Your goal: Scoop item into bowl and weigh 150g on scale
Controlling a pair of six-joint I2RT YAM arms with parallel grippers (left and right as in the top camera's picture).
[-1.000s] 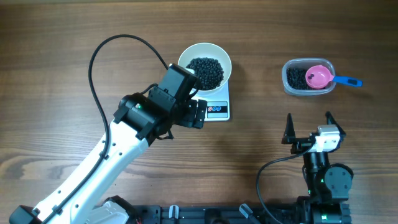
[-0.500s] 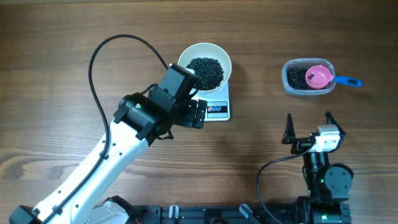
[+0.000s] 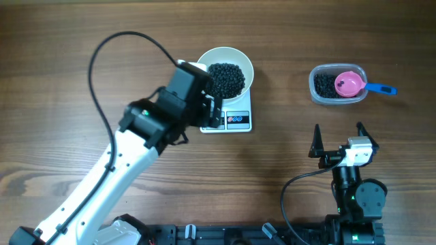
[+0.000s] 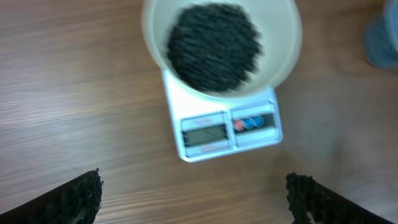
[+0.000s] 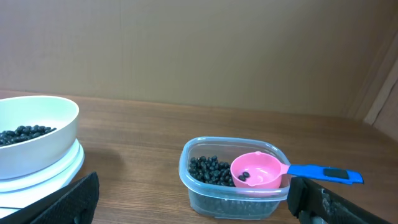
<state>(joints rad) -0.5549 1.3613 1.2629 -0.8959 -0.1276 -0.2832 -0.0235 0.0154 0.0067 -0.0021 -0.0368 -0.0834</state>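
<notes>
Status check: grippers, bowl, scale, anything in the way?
Left gripper open, empty, over scale; right gripper open, empty. Bowl on scale, holding beads; display unreadable. Pink scoop in tub, nothing blocking.

A: Bowls?
B: One white bowl [image 3: 249, 67]. One scale [image 3: 235, 122] too, with three round buttons [image 4: 239, 124] and one display [image 4: 205, 134].
A: Containers?
B: One clear tub [image 5: 205, 198], one pink scoop [image 5: 256, 170].
A: Black beans [image 3: 225, 78]?
B: Two heaps, bowl and tub. Single beans, too many to count.
A: Arms?
B: Two. Two grippers: left gripper [image 4: 193, 183], right gripper [image 3: 338, 129].
</notes>
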